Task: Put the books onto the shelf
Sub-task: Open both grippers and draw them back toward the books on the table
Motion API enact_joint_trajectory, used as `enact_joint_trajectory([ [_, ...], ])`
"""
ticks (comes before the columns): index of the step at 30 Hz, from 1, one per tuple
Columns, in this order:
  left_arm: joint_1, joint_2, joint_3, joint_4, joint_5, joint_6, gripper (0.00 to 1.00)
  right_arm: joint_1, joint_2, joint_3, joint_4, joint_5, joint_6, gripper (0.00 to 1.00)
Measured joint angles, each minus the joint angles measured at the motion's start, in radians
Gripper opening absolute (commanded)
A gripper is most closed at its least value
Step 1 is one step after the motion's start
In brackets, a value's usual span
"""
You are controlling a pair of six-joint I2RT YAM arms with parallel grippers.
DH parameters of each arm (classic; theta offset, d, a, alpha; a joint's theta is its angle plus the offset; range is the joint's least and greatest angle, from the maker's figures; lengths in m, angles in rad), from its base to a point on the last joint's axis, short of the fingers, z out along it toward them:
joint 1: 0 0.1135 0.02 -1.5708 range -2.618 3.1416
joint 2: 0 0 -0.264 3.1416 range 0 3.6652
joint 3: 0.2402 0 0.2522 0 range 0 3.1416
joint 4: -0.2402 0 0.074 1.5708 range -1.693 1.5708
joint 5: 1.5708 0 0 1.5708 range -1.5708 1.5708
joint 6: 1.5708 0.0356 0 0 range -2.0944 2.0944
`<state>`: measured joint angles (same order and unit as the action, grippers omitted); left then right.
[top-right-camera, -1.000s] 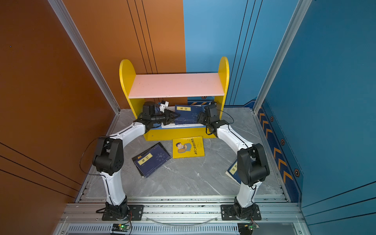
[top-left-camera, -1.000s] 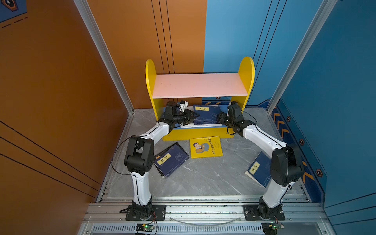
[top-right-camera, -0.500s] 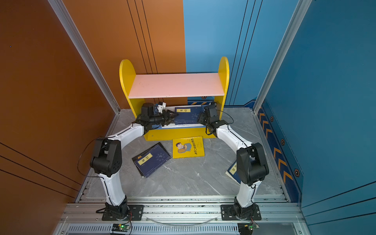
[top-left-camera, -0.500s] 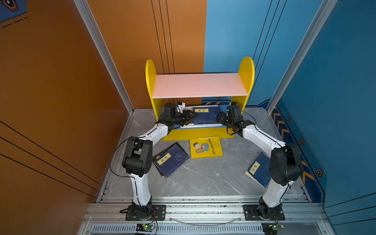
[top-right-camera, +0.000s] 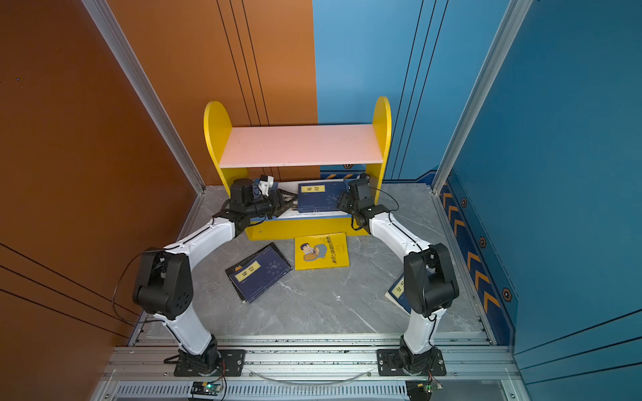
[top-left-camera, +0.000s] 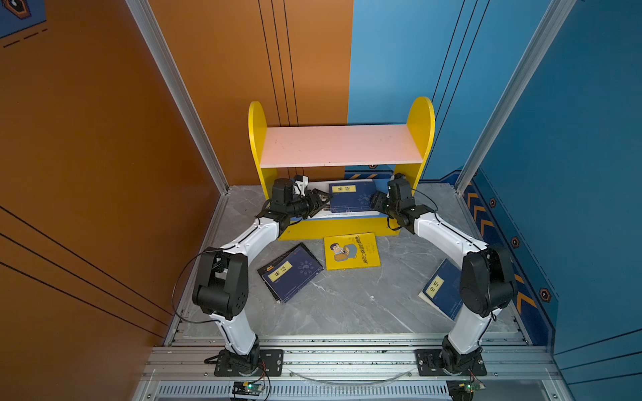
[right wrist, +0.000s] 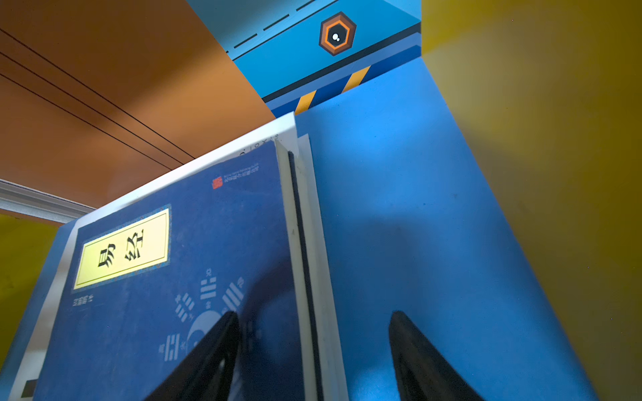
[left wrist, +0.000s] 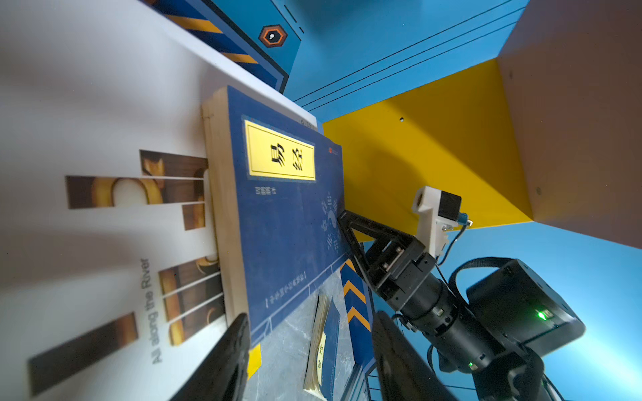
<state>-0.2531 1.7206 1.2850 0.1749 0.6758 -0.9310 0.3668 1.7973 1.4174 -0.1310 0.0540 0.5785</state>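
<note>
Books on the near floor [top-left-camera: 347, 312]: right navy book [top-left-camera: 438, 290], left navy book [top-left-camera: 291, 270], yellow book [top-left-camera: 351, 250]. Farther, the top navy book [top-left-camera: 351, 198] lies on the white book [left wrist: 104, 121] on the shelf's [top-left-camera: 256, 139] blue lower board [right wrist: 399, 208]. Left gripper [top-left-camera: 323, 202] and right gripper [top-left-camera: 374, 200] flank it, jaws parted, gripping nothing. Withdraw level, so no finger drags the cover.

Both top views are bright, evenly lit and sharp; soft shadow pools under the upper board of the shelf [top-left-camera: 342, 149]. The wrist views bend straight lines near their edges. Close to the lens the white book [left wrist: 87, 104] smears. The fingers [right wrist: 208, 357] of the right end effector [right wrist: 314, 312] are blurred, and dim shadow lies on the blue board [right wrist: 399, 243].
</note>
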Motion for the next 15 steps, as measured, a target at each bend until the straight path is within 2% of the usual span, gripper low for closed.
enact_joint_trajectory([
  [8, -0.002, -0.165, -0.101, -0.056, -0.031, 0.08, 0.74, 0.035, -0.032, 0.004, -0.027, -0.001, -0.067, 0.77],
  [15, -0.01, -0.367, -0.243, -0.215, -0.149, 0.182, 0.81, 0.1, -0.208, -0.079, -0.034, 0.014, -0.092, 0.8],
])
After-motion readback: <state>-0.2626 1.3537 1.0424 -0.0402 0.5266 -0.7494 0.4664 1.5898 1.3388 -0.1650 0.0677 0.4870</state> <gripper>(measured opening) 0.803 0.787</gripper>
